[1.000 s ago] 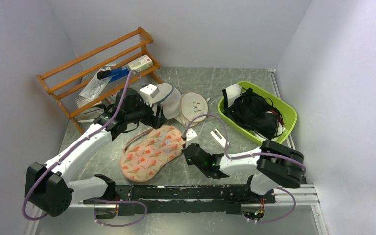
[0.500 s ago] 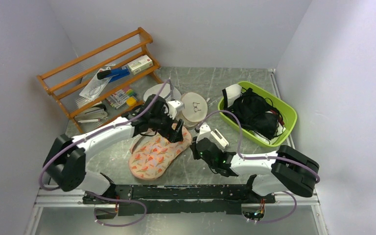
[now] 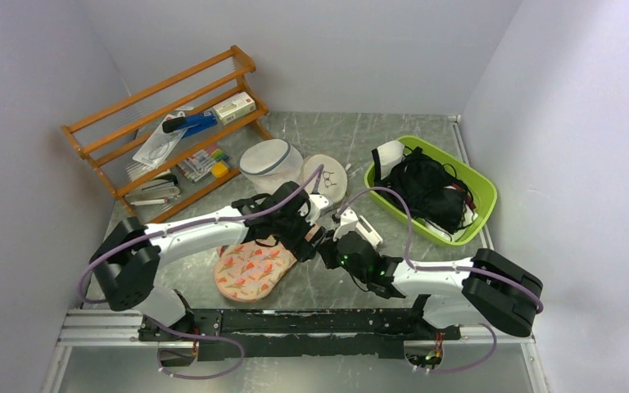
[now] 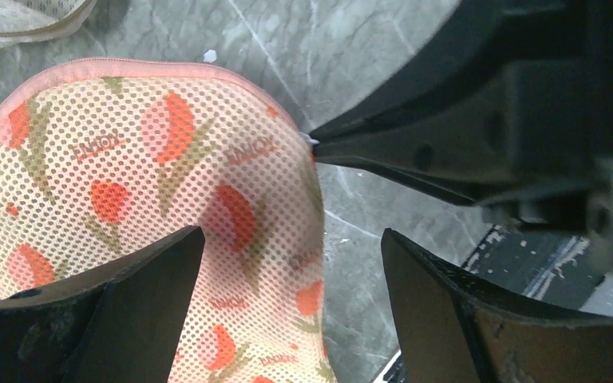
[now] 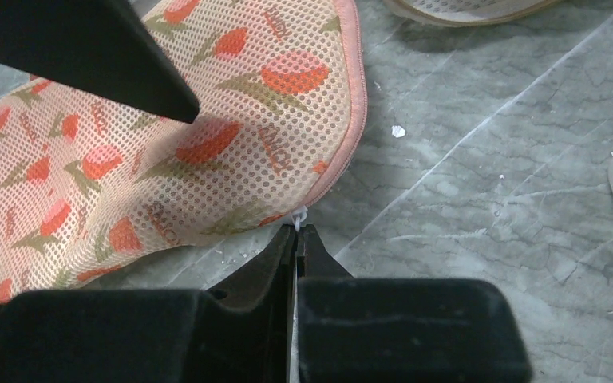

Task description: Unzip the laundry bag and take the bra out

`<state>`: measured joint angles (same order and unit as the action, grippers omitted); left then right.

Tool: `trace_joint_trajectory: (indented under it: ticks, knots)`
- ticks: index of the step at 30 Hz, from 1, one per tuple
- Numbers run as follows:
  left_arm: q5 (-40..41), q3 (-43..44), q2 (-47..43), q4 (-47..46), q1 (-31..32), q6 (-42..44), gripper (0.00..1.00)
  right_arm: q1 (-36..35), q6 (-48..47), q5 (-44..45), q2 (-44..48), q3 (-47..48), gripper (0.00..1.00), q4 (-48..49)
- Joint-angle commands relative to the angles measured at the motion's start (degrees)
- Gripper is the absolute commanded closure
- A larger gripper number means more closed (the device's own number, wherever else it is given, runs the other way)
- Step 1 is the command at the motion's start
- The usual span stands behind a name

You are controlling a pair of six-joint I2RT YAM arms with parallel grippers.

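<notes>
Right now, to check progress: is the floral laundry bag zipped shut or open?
Shut, as far as visible: the laundry bag lies flat, its pink edge closed, no lining showing.

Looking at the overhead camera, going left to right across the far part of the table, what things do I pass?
Wooden rack → round white mesh bag → beige disc with a spectacles drawing → green basket.

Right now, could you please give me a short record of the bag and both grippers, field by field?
Laundry bag: flat on the table, zip closed where visible
Bra: not in view
Left gripper: jaws open, above the bag's end
Right gripper: jaws shut on the white pull tab at the bag's edge
</notes>
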<state>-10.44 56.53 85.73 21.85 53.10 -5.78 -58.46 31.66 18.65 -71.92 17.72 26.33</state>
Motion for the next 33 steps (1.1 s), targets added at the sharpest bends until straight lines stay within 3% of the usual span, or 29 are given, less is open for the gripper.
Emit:
trace_joint_trajectory:
  ticks: [1,3,7,10,23,28,33]
  knots:
    - [6.80,3.22,4.02,2.15,1.52,0.79,0.07,0.22,0.44,-2.41,0.67,-0.71,1.00,3.17]
    - [8.22,4.05,5.86,2.74,1.74,0.72,0.03,0.25,-0.36,-3.40,0.60,-0.53,1.00,3.73]
    - [10.40,5.95,7.83,4.16,1.83,0.59,0.24,0.21,-0.42,-4.72,0.53,-1.23,1.00,5.21]
    - [10.70,5.88,7.74,4.08,1.94,0.60,0.29,0.27,-0.56,-4.93,0.40,-1.15,1.00,4.93]
    - [12.25,5.49,3.28,4.58,2.10,3.04,0.70,1.48,-2.82,-2.74,-0.65,0.50,1.00,3.14]
    - [13.14,5.28,2.60,5.19,2.17,4.01,0.77,7.32,-2.29,-5.33,0.13,-1.10,1.00,3.91]
    - [12.24,5.09,1.87,4.90,2.21,4.36,0.92,13.84,-0.48,-11.51,-1.31,-1.16,1.00,4.00]
